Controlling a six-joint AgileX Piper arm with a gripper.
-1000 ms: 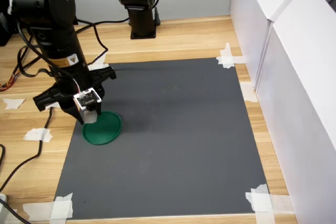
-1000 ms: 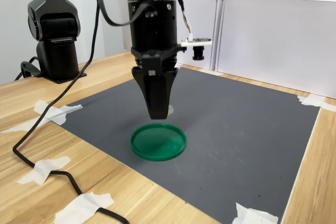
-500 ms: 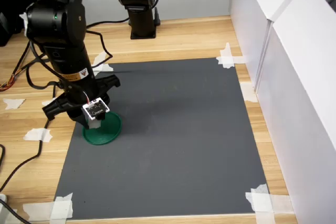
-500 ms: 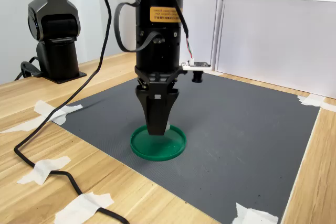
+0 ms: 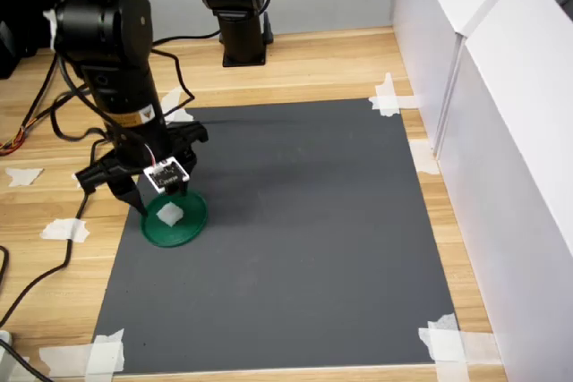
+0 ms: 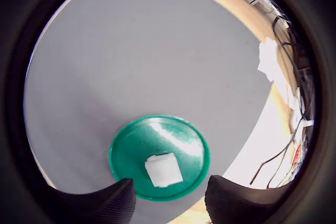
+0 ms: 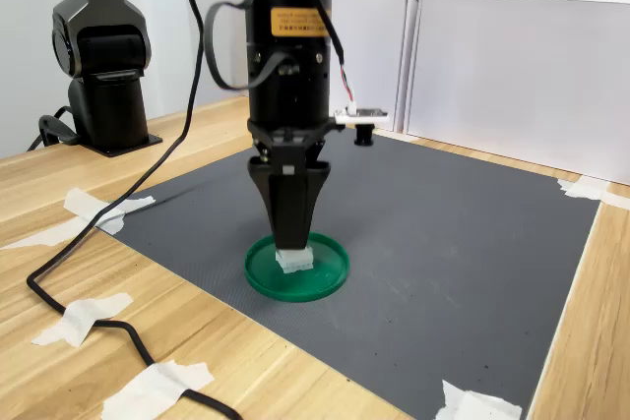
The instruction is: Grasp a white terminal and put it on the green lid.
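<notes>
White terminal (image 6: 164, 170) sits flat on the green lid (image 6: 131, 150), free of the gripper (image 6: 169, 199). Jaws are parted: in the wrist view the two dark fingertips (image 6: 107, 203) stand apart with the block showing in the gap between them, touching neither. In the second exterior view the gripper (image 7: 291, 241) hangs vertical just above the terminal (image 7: 294, 261), tips close over it. On the lid (image 7: 325, 277) the block lies near the middle in the second exterior view. In the first exterior view the terminal (image 5: 170, 214) sits near the lid's (image 5: 179, 232) middle, slightly toward 10 o'clock. Lid rests on the dark grey mat (image 5: 295, 230), at about 9 o'clock near its edge in the first exterior view. Mat is taped at the corners to a wooden table (image 5: 313, 64). A second black arm base (image 5: 235, 6) stands at 12 o'clock, white panels (image 5: 501, 131) at 3 o'clock.
</notes>
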